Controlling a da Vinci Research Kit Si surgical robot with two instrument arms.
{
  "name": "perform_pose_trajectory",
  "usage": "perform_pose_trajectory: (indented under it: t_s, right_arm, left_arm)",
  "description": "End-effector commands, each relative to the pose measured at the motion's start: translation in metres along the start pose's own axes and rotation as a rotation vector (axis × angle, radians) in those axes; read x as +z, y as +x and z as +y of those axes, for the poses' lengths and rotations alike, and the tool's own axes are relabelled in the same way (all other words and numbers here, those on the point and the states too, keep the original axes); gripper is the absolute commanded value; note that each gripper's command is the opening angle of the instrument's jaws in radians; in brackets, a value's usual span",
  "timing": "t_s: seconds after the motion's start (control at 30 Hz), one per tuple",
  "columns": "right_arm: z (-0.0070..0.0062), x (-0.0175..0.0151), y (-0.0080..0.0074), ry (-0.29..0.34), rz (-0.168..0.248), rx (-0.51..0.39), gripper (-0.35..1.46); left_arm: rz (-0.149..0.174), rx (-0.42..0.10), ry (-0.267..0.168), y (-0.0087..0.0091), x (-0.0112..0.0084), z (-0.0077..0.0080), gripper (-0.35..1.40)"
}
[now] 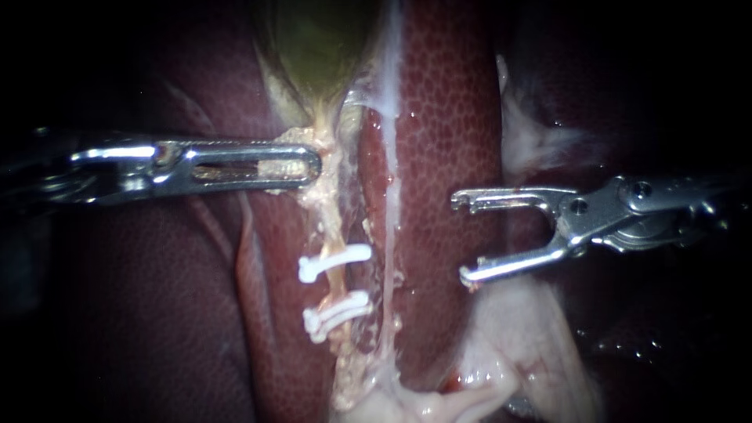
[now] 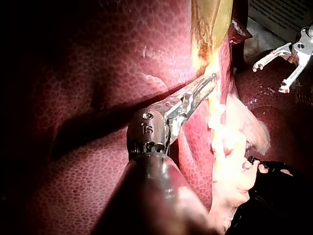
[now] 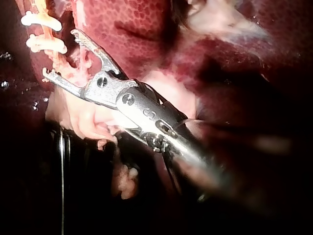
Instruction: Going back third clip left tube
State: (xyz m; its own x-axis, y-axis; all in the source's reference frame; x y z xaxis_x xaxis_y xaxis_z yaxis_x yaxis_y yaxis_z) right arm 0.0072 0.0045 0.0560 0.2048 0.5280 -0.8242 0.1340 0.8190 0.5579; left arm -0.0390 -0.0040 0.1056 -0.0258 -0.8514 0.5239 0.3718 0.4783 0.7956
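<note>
Found left tube [image 1: 338,274] mid-scene with three white clips [image 1: 335,262] across it, lower two close together. Gripped higher up, below gallbladder [image 1: 321,39], by left instrument [image 1: 309,166], jaws closed on it. Placed right instrument [image 1: 460,237] well apart over liver [image 1: 446,117], jaws wide, empty. Judged as retreat step; probably needed a clip loaded, then a square return.

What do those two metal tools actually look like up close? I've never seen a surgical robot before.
Both are shiny silver metal. My left instrument ends in long, straight, round-tipped jaws with a narrow slot cut through them. My right instrument ends in a slim two-pronged fork, each prong hooked at its tip, hinged on a body with small round pins.
</note>
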Motion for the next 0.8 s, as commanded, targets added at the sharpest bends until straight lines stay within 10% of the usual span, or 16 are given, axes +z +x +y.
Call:
perform_pose_trajectory:
  t_s: [0.03, 0.8]
  right_arm:
    - [0.0000, 0.0000, 0.0000, 0.000, 0.000, 0.000, 0.60]
    - [-0.0002, 0.0000, 0.0001, 0.000, 0.000, 0.000, 0.60]
  left_arm:
    - [0.000, 0.000, 0.001, 0.0001, 0.0002, 0.0000, -0.35]
    - [0.005, 0.004, 0.007, 0.0006, 0.0017, -0.0001, -0.35]
